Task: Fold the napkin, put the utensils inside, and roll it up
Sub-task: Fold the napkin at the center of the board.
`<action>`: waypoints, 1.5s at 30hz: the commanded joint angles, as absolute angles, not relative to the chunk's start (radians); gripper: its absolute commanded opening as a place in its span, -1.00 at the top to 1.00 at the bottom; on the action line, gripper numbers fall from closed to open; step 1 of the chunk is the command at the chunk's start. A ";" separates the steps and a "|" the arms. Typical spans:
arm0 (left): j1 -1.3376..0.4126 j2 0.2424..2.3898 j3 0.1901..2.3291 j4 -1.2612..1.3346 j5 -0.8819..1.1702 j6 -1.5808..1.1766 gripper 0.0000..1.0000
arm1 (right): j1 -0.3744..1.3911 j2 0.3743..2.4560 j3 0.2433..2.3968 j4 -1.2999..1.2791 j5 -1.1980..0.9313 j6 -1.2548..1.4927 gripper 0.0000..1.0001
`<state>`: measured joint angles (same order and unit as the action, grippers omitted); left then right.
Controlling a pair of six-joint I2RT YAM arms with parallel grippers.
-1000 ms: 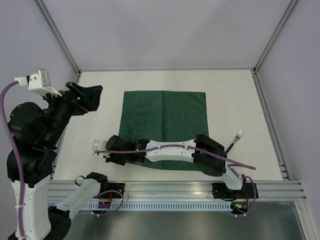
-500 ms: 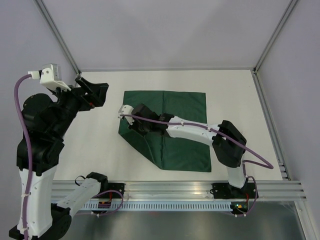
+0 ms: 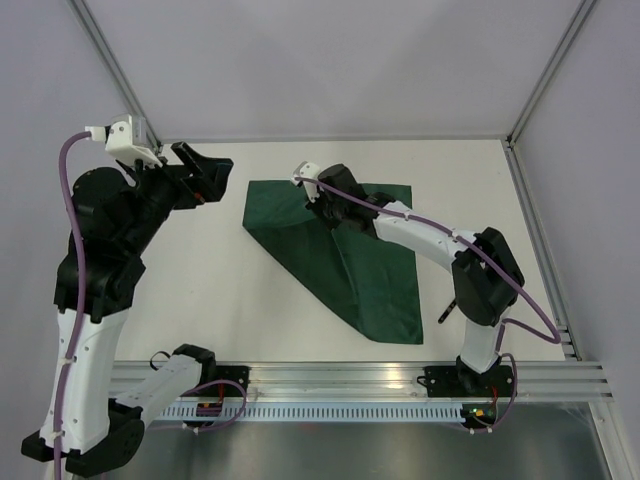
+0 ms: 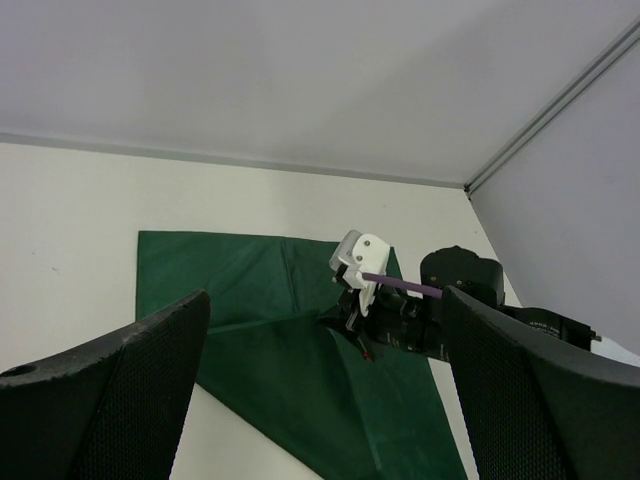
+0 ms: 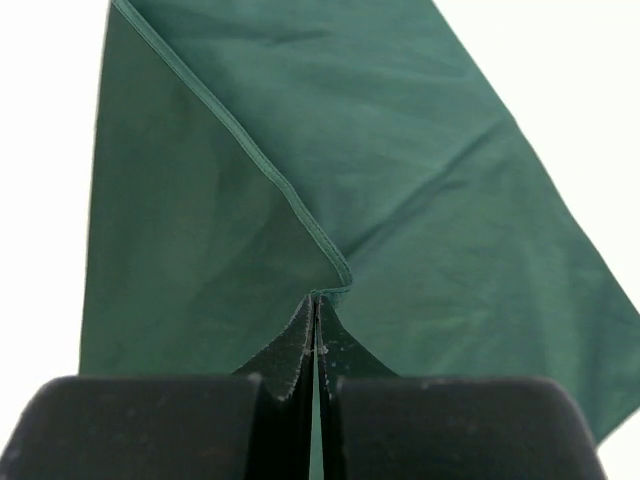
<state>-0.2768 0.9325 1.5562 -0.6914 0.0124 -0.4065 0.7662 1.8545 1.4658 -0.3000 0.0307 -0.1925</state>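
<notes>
One napkin (image 3: 372,285); one fork (image 3: 442,314), mostly hidden; two pincers: left pincer (image 3: 214,178), right pincer (image 5: 315,305).

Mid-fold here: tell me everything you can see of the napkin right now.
The napkin is a dark green cloth with a stitched hem, thin and soft-looking. It lies on the white table, partly folded. One corner is pinched in the shut right gripper and held over the far half, so a diagonal fold runs from its left side to the near right corner. The cloth tents up at the pinch and the rest lies flat.

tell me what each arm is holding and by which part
Right end effector is shut on the napkin, pinching one corner. Left end effector is open, holding nothing.
</notes>
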 commanded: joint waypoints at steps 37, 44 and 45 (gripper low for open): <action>-0.275 0.986 1.483 -0.577 0.075 -0.443 -0.99 | 0.419 1.899 1.572 -0.301 0.005 -0.232 0.99; -0.275 0.992 1.474 -0.571 0.081 -0.446 -0.99 | 0.379 1.908 1.572 -0.293 -0.025 -0.224 0.99; -0.275 0.992 1.476 -0.571 0.080 -0.448 -0.99 | 0.367 1.911 1.574 -0.290 -0.029 -0.221 0.99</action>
